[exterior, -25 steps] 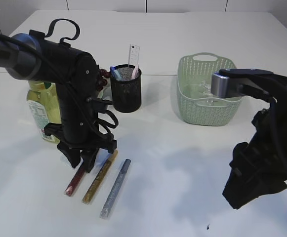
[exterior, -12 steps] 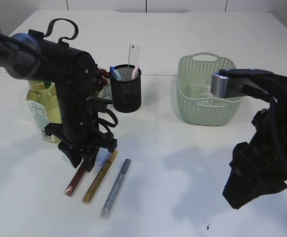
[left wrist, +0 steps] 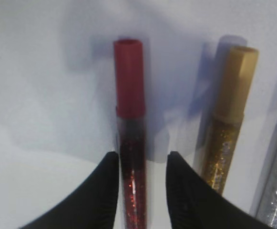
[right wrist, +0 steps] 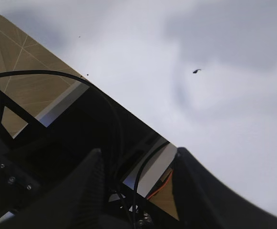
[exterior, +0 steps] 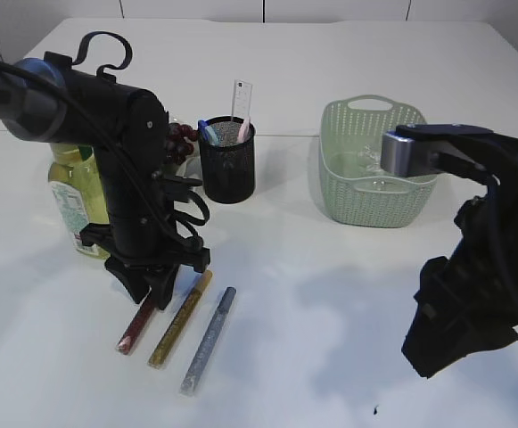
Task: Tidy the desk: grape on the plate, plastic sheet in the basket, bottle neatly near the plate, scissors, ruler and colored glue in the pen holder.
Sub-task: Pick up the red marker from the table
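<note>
Three colored glue pens lie side by side on the white table: red (exterior: 136,325), gold (exterior: 180,319) and silver (exterior: 209,341). My left gripper (exterior: 147,290) is down over the red glue (left wrist: 130,143) and open. Its fingers straddle the tube, with a small gap at the right finger (left wrist: 186,191). The gold glue (left wrist: 226,129) lies just to the right of it. The black mesh pen holder (exterior: 227,160) holds the ruler (exterior: 241,102) and blue and pink handles. The bottle (exterior: 76,201) stands behind my left arm, and the grape (exterior: 180,138) is beside it. My right gripper (right wrist: 138,155) is open and empty.
The green basket (exterior: 370,165) stands at the back right, with something clear inside it. My right arm (exterior: 464,303) hangs at the table's front right corner, with the table edge and floor below it. The plate is hidden behind my left arm.
My left arm has leaned slightly to the left, so more of the grape shows. Its gripper has stayed over the red glue. The right arm has not moved.
</note>
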`<state>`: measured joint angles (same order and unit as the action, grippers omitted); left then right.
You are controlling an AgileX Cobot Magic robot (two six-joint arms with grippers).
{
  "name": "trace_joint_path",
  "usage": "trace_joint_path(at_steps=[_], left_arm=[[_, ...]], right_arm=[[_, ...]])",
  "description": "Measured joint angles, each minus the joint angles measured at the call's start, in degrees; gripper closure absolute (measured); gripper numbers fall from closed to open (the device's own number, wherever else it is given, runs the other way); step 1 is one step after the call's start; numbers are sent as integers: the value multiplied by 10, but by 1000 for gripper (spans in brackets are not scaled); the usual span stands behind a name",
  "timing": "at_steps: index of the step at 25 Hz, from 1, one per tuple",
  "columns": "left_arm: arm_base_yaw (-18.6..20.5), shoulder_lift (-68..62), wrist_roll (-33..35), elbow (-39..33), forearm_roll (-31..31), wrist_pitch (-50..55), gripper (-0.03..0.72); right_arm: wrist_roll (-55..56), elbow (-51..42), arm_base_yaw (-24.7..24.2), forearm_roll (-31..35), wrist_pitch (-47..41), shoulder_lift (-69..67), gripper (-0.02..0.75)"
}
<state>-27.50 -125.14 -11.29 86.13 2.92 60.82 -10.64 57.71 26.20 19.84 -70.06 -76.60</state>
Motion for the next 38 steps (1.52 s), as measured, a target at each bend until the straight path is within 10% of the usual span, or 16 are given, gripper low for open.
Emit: trace_joint_path(at_steps=[15, 23, 38], left_arm=[[0, -15, 1, 2, 2, -1, 452], [0, -17, 1, 5, 2, 2, 645], [0, 25, 10, -12, 2, 11, 656]], right_arm=[[0, 0, 0, 0, 0, 0, 361], [0, 0, 0, 0, 0, 0, 361], [0, 0, 0, 0, 0, 0, 361]])
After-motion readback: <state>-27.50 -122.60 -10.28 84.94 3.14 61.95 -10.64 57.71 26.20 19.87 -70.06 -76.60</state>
